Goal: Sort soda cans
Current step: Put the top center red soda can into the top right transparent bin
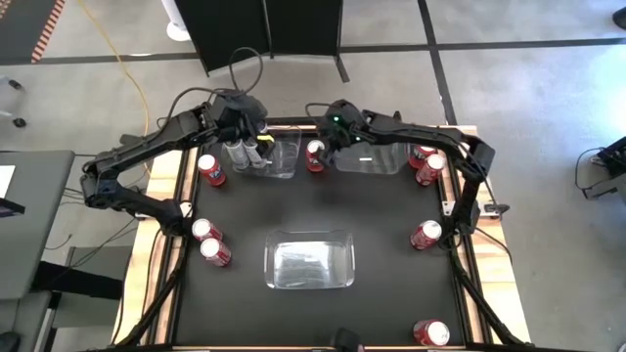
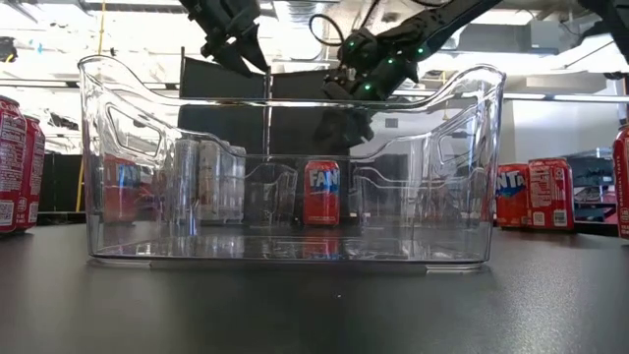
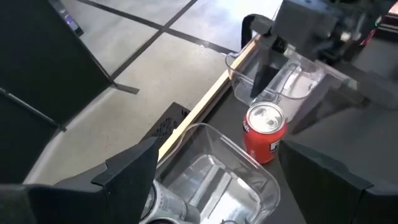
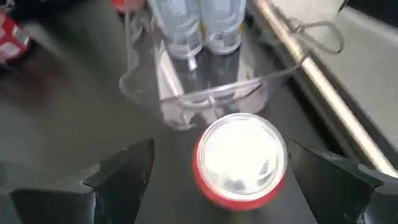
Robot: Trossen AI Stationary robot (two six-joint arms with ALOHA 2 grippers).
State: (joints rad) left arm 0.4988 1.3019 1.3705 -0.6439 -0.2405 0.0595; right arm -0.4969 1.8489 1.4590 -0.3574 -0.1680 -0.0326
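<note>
My right gripper (image 4: 221, 149) stands open over a red soda can (image 4: 241, 163) with a silver top, one finger on each side, apart from it. That can (image 1: 315, 154) stands upright on the black table between two clear bins at the far edge. My left gripper (image 3: 217, 149) hangs open above the far-left bin (image 1: 259, 156), in which silver soda cans (image 1: 243, 154) stand upright. In the low view the right gripper (image 2: 346, 118) is above the red can (image 2: 321, 192), and the left gripper (image 2: 236, 44) is higher still.
A second clear bin (image 1: 370, 156) stands at the far right and a third (image 1: 310, 259) near the table's middle. Other red cans stand at the left (image 1: 211, 170) (image 1: 209, 241), at the right (image 1: 426, 162) (image 1: 426, 235) and at the near right (image 1: 430, 332).
</note>
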